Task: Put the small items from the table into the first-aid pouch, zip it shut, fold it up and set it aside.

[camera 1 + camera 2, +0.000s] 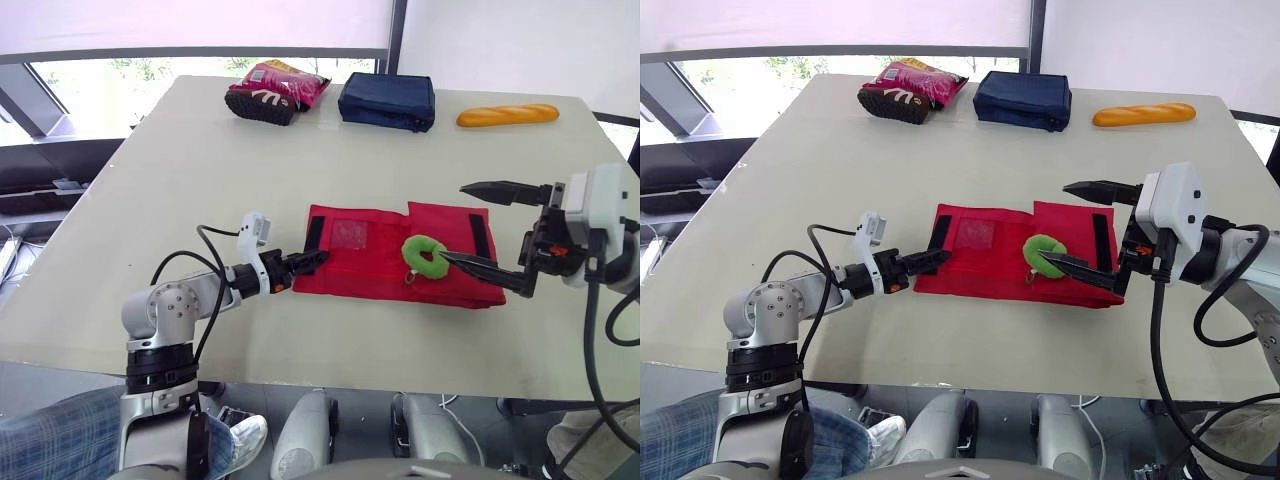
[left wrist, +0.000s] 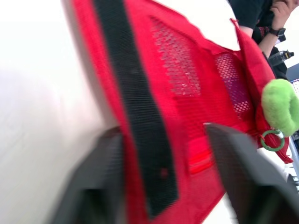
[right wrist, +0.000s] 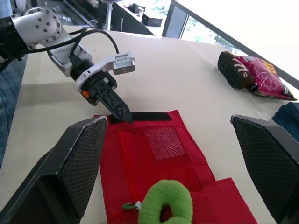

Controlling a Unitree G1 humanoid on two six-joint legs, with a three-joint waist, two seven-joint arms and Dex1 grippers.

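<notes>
The red first-aid pouch (image 1: 372, 268) lies opened flat on the table, with mesh pockets and black strips at both ends. A fuzzy green ring (image 1: 428, 256) with a small metal loop rests on the pouch's right half. My left gripper (image 1: 312, 260) is at the pouch's left end, closing on the edge by the black strip (image 2: 135, 116), which runs between its fingers in the left wrist view. To the right of the pouch my right gripper (image 1: 451, 221) stands wide open, its lower fingertip well above the green ring and its upper finger above the cloth.
Along the table's far edge lie a pink snack bag (image 1: 276, 91), a navy zipped pouch (image 1: 388, 101) and a bread loaf (image 1: 508, 115). A person's jeans-clad knee (image 1: 50, 440) is at the near left corner.
</notes>
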